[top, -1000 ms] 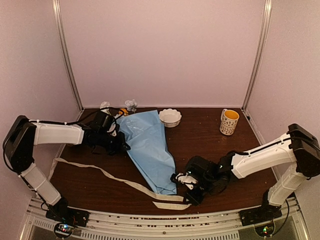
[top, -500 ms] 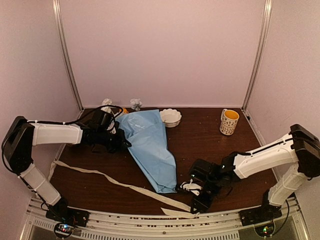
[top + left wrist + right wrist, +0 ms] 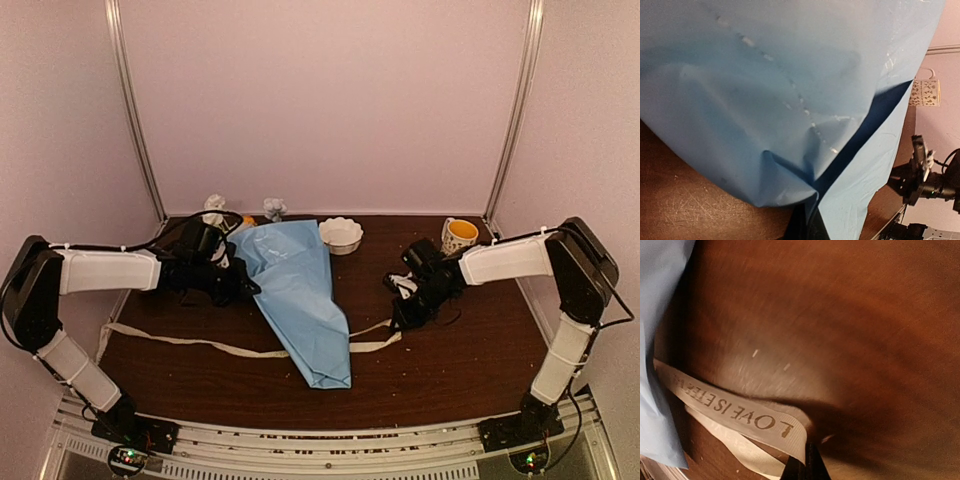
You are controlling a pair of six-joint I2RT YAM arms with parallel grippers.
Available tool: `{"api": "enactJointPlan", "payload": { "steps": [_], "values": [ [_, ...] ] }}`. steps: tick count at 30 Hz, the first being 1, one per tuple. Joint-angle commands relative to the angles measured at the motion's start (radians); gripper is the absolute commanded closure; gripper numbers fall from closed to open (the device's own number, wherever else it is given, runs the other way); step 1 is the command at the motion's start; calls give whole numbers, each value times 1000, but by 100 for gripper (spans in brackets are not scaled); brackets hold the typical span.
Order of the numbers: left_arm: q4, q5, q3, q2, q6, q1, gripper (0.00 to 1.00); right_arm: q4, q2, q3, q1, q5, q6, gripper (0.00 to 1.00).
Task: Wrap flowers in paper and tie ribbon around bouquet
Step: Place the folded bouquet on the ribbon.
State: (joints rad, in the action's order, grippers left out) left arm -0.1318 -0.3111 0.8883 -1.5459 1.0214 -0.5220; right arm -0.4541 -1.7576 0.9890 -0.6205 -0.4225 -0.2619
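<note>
Only from the right wrist is lettering seen on the ribbon [image 3: 740, 415] clamped by the right gripper [image 3: 805, 466]; the paper [image 3: 765, 100] is pinched by the left gripper [image 3: 804, 226].

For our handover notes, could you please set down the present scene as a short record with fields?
paper: light-blue cone lying on the table, narrow end toward the near edge
flowers: blooms poking out at the wide far end
ribbon: untied, passing under the cone's narrow part
left fingers: shut on the paper's left edge
right fingers: shut on the ribbon's right end
bystanders: white bowl, mug, both at the far edge
</note>
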Motion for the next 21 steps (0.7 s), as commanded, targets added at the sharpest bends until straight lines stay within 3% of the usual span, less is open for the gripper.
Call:
{"api": "enactJointPlan", "payload": {
  "steps": [1,5,10,17,21],
  "values": [
    [42,-15,-23,26,-35,10,100,13,12,117,142,79,-15,100],
    [2,-47,-3,-24,-169,3,100,-20,112,192,244,142,-4,100],
    [-171,-35,115,-138,-376,-11,100,-49,231,233,313,195,29,100],
    [-178,-60,110,-156,-415,-18,100,-70,429,267,310,178,90,100],
    [-175,-70,110,-182,-435,-41,100,11,491,240,224,129,121,100]
  ]
}}
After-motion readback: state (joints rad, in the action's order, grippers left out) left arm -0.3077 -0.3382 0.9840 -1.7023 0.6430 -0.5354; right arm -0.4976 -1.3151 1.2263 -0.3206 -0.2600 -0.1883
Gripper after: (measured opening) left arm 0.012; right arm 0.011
